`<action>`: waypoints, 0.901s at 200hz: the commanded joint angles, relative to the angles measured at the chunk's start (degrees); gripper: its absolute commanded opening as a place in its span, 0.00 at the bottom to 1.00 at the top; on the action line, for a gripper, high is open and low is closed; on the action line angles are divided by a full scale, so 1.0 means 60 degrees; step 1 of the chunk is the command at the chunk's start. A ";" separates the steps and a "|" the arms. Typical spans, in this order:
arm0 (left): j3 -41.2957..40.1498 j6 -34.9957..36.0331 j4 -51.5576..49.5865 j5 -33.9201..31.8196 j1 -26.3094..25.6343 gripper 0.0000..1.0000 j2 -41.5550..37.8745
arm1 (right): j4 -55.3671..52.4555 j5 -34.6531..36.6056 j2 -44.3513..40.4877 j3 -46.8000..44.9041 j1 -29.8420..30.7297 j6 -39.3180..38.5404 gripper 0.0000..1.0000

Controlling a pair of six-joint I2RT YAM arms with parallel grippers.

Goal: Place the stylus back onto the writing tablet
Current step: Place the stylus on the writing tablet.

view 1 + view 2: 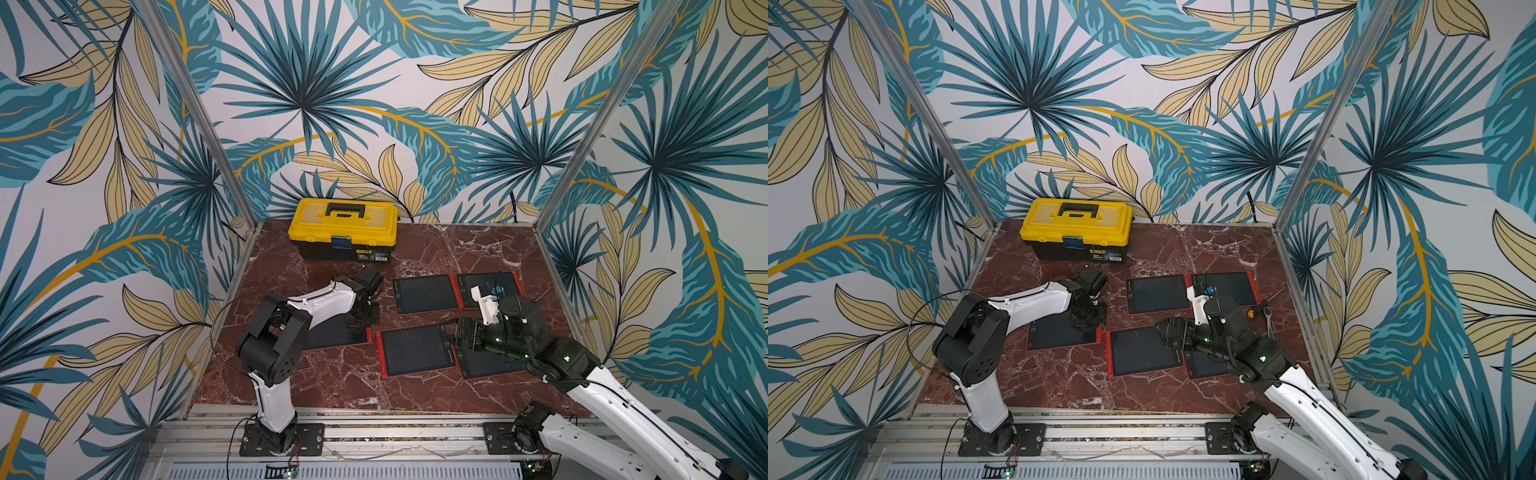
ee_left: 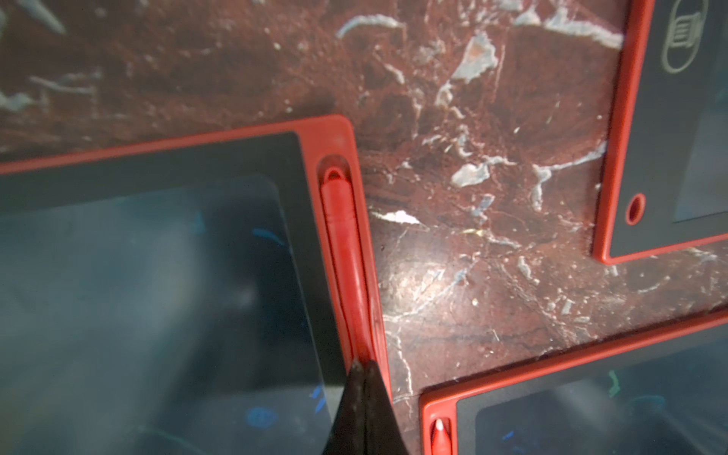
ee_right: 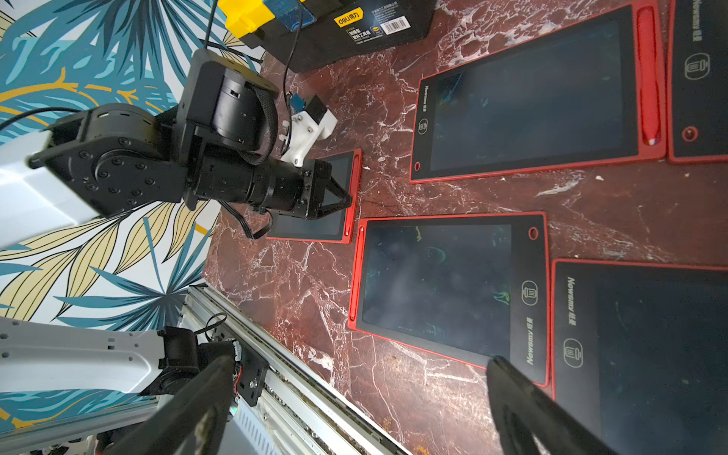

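The toolbox (image 1: 343, 228) stands at the back of the table (image 1: 415, 395), left of the middle. Before it, more to the right, the rear left tablet (image 1: 426, 293) and the rear right tablet (image 1: 468, 280) lie side by side. Nearer to me lie the front middle tablet (image 1: 415, 351) and, under my right arm, the front right tablet (image 1: 486, 368). The left tablet (image 1: 332, 337) lies under my left pincer (image 2: 363, 366), with the stylus (image 2: 342, 252) in the slot along its right edge.

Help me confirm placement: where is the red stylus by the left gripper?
The stylus lies in the edge slot of the leftmost writing tablet, seen in the left wrist view, with the shut jaws of the left gripper at one end.
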 commanded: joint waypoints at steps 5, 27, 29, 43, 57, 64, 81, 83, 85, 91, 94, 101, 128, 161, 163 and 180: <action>-0.0013 -0.0017 0.0015 -0.0145 -0.0077 0.00 0.0426 | 0.0078 0.0024 0.0046 -0.0130 0.0045 -0.0035 0.99; -0.0167 -0.0059 0.0015 -0.0187 -0.0077 0.00 0.0543 | 0.0032 0.0011 0.0047 -0.0131 0.0036 -0.0039 1.00; -0.0191 -0.0061 0.0015 -0.0192 -0.0077 0.00 0.0556 | 0.0031 0.0011 0.0057 -0.0133 0.0044 -0.0031 1.00; -0.0253 -0.0104 0.0007 -0.0207 -0.0083 0.00 0.0614 | 0.0060 0.0011 0.0027 -0.0151 0.0047 -0.0008 1.00; -0.0332 -0.0134 0.0029 -0.0276 -0.0120 0.00 0.0584 | 0.0053 0.0029 0.0002 -0.0170 0.0043 0.0027 1.00; -0.0359 -0.0149 0.0029 -0.0313 -0.0134 0.00 0.0578 | 0.0038 0.0011 0.0009 -0.0176 0.0039 0.0019 1.00; -0.0420 -0.0178 0.0082 -0.0264 -0.0150 0.00 0.0621 | 0.0022 0.0011 0.0013 -0.0193 0.0034 0.0022 1.00; -0.0430 -0.0178 0.0105 -0.0252 -0.0150 0.00 0.0627 | 0.0010 0.0011 0.0005 -0.0203 0.0040 0.0013 1.00; -0.0440 -0.0178 0.0129 -0.0238 -0.0150 0.00 0.0629 | 0.0011 0.0018 0.0010 -0.0206 0.0035 0.0019 1.00; -0.0461 -0.0200 0.0166 -0.0202 -0.0150 0.00 0.0643 | -0.0004 0.0051 0.0009 -0.0195 0.0036 0.0013 1.00; -0.0473 -0.0207 0.0186 -0.0176 -0.0150 0.00 0.0644 | -0.0018 0.0065 0.0003 -0.0205 0.0033 0.0016 1.00; -0.0490 -0.0215 0.0252 -0.0144 -0.0150 0.00 0.0603 | -0.0062 0.0095 0.0010 -0.0216 0.0034 0.0016 1.00; -0.0485 -0.0183 0.0453 -0.0114 -0.0150 0.00 0.0079 | -0.0006 0.0522 -0.0086 -0.0380 0.0043 -0.0018 1.00; -0.0291 0.0090 0.0448 -0.0361 -0.0114 0.24 -0.0955 | 0.0031 0.2049 -0.0090 -0.0404 0.0037 -0.0289 1.00; -0.0288 0.0108 0.0442 -0.0353 -0.0108 0.25 -0.1030 | 0.0053 0.2165 -0.0098 -0.0406 0.0041 -0.0321 1.00; -0.0169 0.0215 0.0302 -0.0437 0.0045 0.51 -0.1669 | 0.0051 0.3283 -0.0126 -0.0379 0.0032 -0.0400 0.99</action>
